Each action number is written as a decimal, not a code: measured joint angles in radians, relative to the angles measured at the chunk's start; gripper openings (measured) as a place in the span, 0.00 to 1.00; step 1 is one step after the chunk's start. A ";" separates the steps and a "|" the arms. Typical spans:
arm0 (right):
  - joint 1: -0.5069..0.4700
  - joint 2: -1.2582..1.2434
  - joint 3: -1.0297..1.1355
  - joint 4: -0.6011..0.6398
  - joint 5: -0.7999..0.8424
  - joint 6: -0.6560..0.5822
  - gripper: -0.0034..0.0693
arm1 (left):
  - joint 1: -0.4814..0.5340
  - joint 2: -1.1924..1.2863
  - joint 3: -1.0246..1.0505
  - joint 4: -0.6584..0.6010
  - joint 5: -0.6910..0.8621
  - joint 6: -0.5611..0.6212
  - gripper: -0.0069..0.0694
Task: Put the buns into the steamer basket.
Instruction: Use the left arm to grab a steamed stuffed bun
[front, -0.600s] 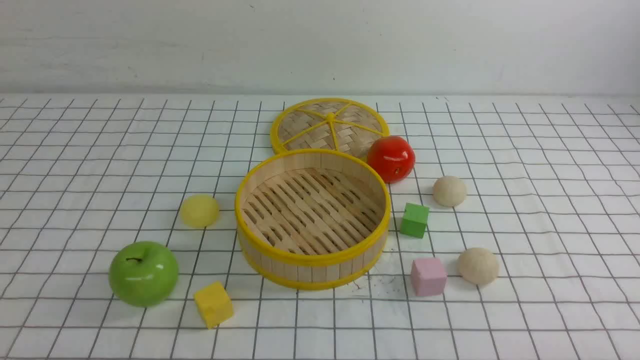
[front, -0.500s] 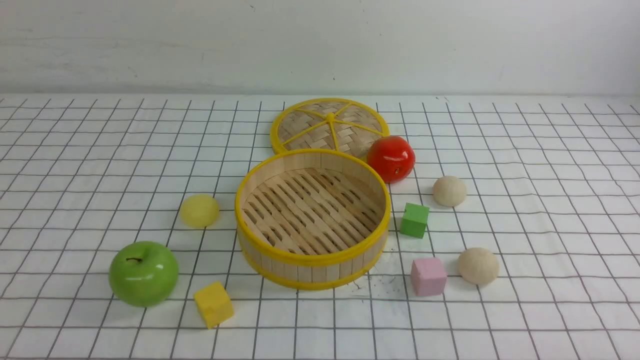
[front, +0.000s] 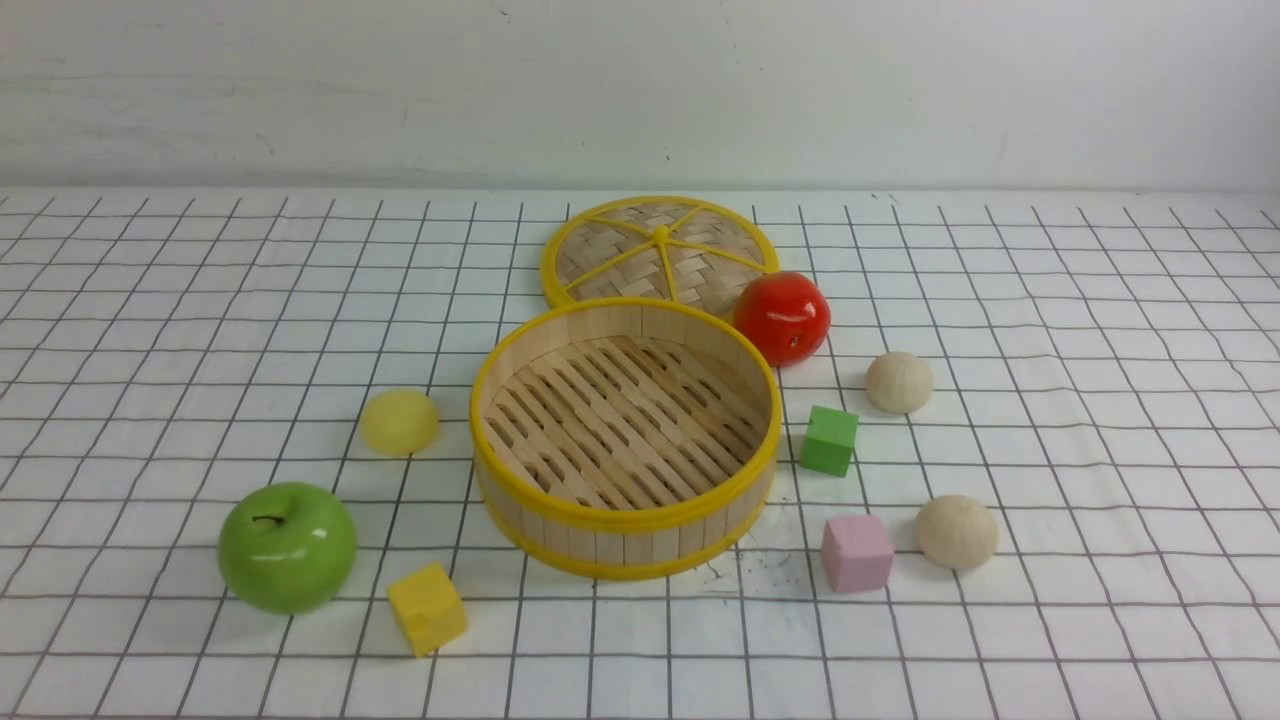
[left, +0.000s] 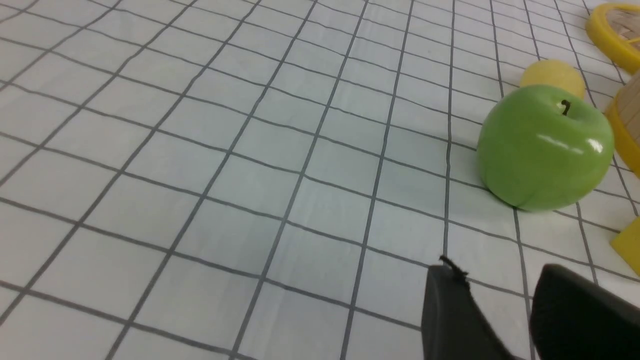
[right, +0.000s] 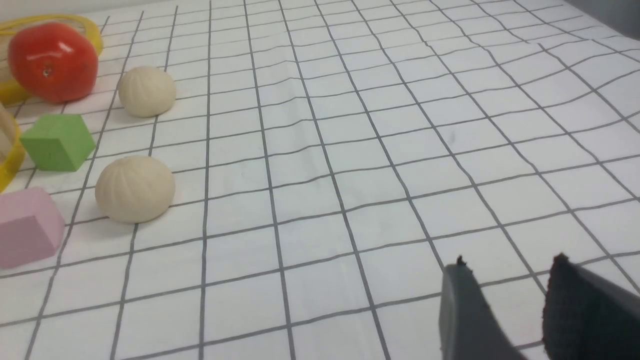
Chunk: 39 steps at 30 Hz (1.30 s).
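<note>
- A white desk (front: 150, 300) with a black grid ran back to a plain pale wall (front: 640, 90).
- The basket (front: 625, 515) stood at the centre of the front view, empty. All three buns lay outside it on the desk.
- The yellow bun (front: 399, 422) lay just left of the basket. The far beige bun (front: 899, 381) sat right of centre, and the near beige bun (front: 956, 531) lay at lower right beside the pink cube (front: 857, 552).
- The left fingers (left: 450, 315) and the right fingers (right: 465, 310) stood slightly parted, holding nothing.
- The step in hand looked like a first reach. It would go best by coming down from above, straddling the dome low and squeezing gently, steering clear of the green apple (front: 287, 547) and the pink cube.
</note>
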 joint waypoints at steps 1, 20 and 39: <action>0.000 0.000 0.000 0.000 0.000 0.000 0.38 | 0.000 0.000 0.000 0.000 0.000 0.000 0.40; 0.000 0.000 0.000 0.000 0.000 0.000 0.38 | 0.000 0.000 0.000 0.013 -0.201 -0.001 0.40; 0.000 0.000 0.000 0.000 0.000 0.000 0.38 | 0.000 0.074 -0.274 -0.124 -0.461 -0.183 0.40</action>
